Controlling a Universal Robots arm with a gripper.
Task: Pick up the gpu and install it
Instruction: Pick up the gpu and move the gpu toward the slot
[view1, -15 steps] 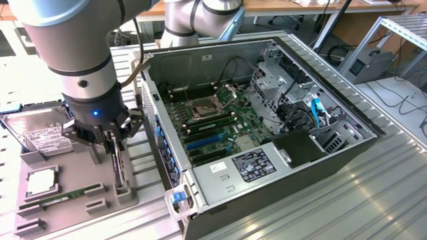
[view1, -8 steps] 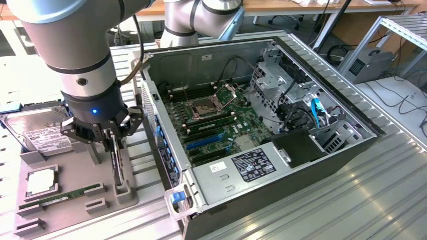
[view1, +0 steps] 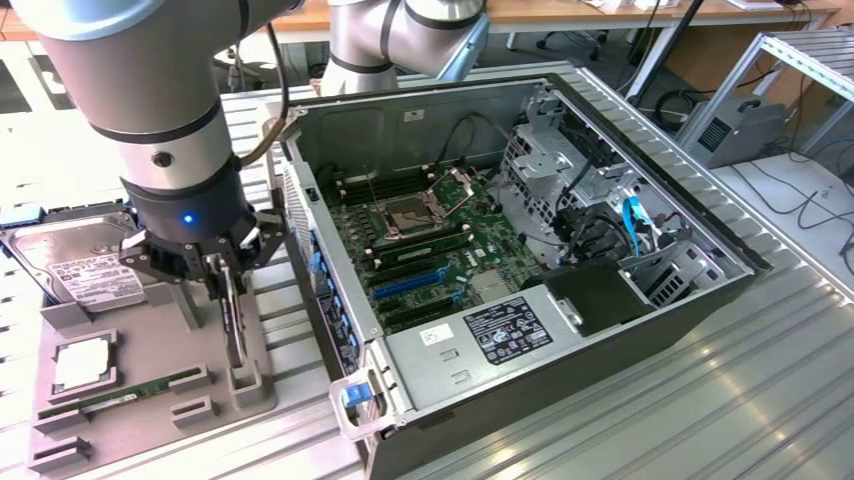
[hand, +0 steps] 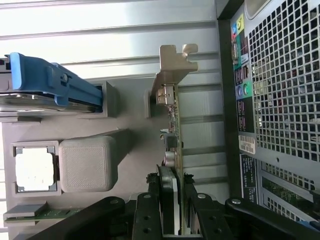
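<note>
My arm hangs straight down over the gray holder's (view1: 134, 345) edge nearest the computer case (view1: 534, 400), wrist vertical. My gripper (view1: 227, 272) is partly closed, clamped on the upright gpu's (view1: 235, 335) top edge.

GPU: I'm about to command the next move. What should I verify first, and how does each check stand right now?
1. Tool astride gpu: ok, a finger on each face.
2. Card upright: ok, standing on edge.
3. Card out of holder: ok, its lower edge hangs just above the holder's slot.
4. Case open: ok, board exposed.
5. Blue slots free: ok, no card in them.
6. Grip firmness: cannot tell.
</note>
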